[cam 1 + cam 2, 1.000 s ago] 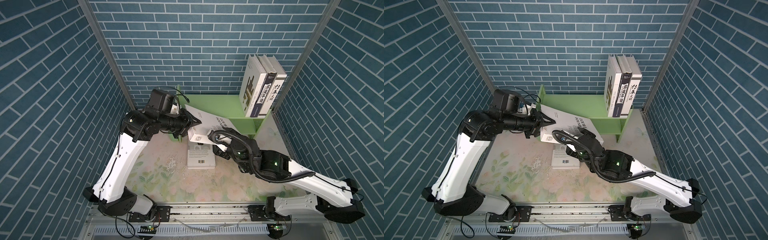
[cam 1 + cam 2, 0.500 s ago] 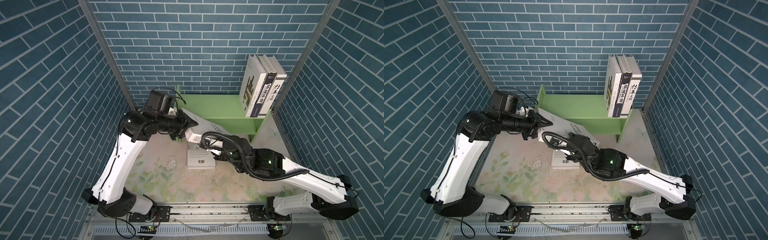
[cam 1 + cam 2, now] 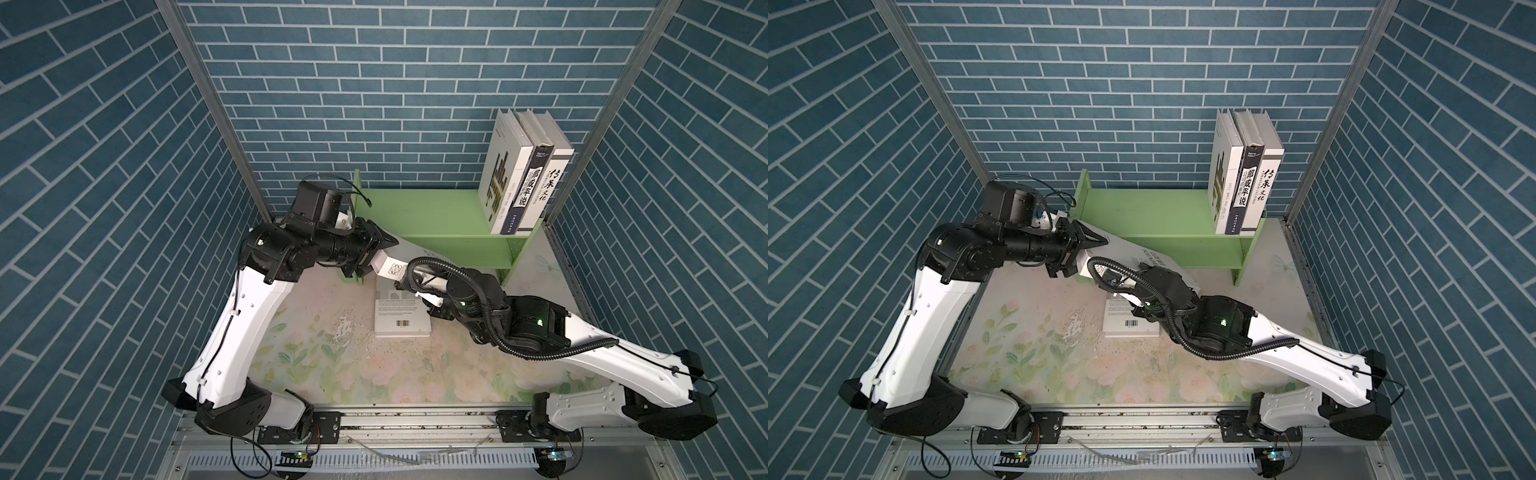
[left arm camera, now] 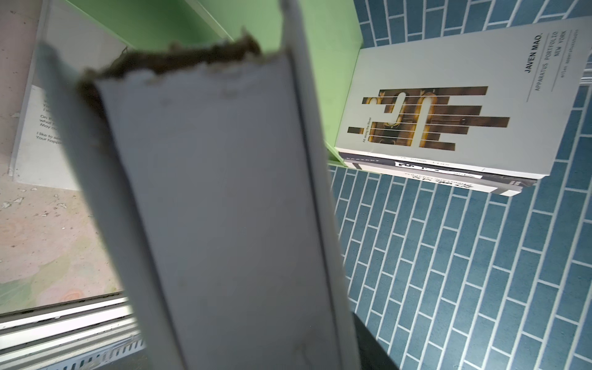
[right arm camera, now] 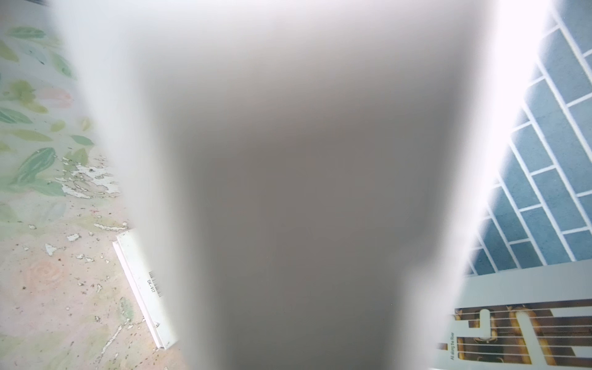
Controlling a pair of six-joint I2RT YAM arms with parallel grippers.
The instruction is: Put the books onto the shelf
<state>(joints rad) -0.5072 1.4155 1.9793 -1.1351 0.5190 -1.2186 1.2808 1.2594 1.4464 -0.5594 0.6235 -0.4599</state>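
Note:
A white book (image 3: pixel 392 269) (image 3: pixel 1154 259) hangs tilted in front of the green shelf (image 3: pixel 436 216) (image 3: pixel 1163 216). My left gripper (image 3: pixel 380 255) (image 3: pixel 1090 257) has the book's left end between its jaws; how tightly they press does not show. The book (image 4: pixel 224 192) takes up the middle of the left wrist view. My right gripper (image 3: pixel 409 284) (image 3: pixel 1121 286) is shut on the book's lower edge, mostly hidden under its own wrist. In the right wrist view the book (image 5: pixel 288 192) is a close blur. A second white book (image 3: pixel 401 318) (image 3: pixel 1129 322) (image 5: pixel 144 282) lies flat on the table below.
Three books (image 3: pixel 519 187) (image 3: pixel 1241 187) (image 4: pixel 448 105) stand upright at the shelf's right end; the shelf board to their left is bare. Blue brick walls close in on three sides. The floral table top (image 3: pixel 332 365) has flaked patches.
My right arm has barely moved at the tilted book and its jaws have closed on it. The left arm has stayed almost still, with the book still between its jaws.

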